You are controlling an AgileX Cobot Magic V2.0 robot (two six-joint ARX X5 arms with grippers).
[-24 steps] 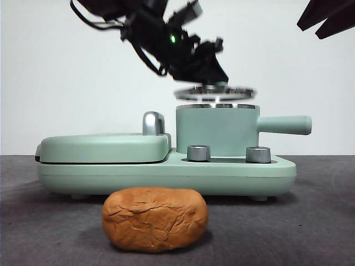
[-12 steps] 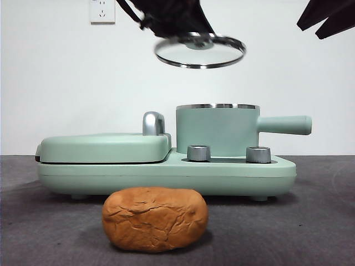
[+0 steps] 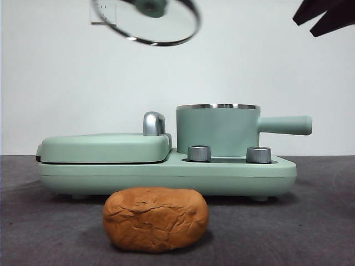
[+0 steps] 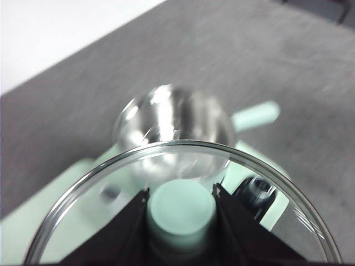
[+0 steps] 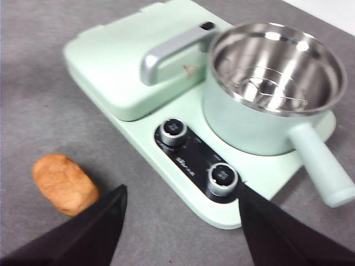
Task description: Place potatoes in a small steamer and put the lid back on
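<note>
The potato (image 3: 156, 219), an orange-brown cracked lump, lies on the table in front of the appliance; it also shows in the right wrist view (image 5: 64, 183). The small steamer (image 3: 218, 129), mint-green with a steel rim and a long side handle, stands open on the appliance's right side, and its steel inside (image 5: 273, 62) is empty. My left gripper (image 4: 181, 206) is shut on the knob of the glass lid (image 3: 147, 20) and holds it tilted, high up and left of the pot. My right gripper (image 5: 180, 213) is open and hangs above the table in front of the appliance.
The mint-green appliance base (image 3: 166, 174) carries a flat lidded griddle (image 3: 105, 147) with a steel handle (image 3: 153, 123) on the left. Two steel dials (image 3: 199, 153) sit at its front. A dark grey mat covers the table (image 3: 321, 221).
The left gripper has lifted the lid off the pot, raised it high, then carried it left and tilted it. The pot now stands open. The potato has not moved.
</note>
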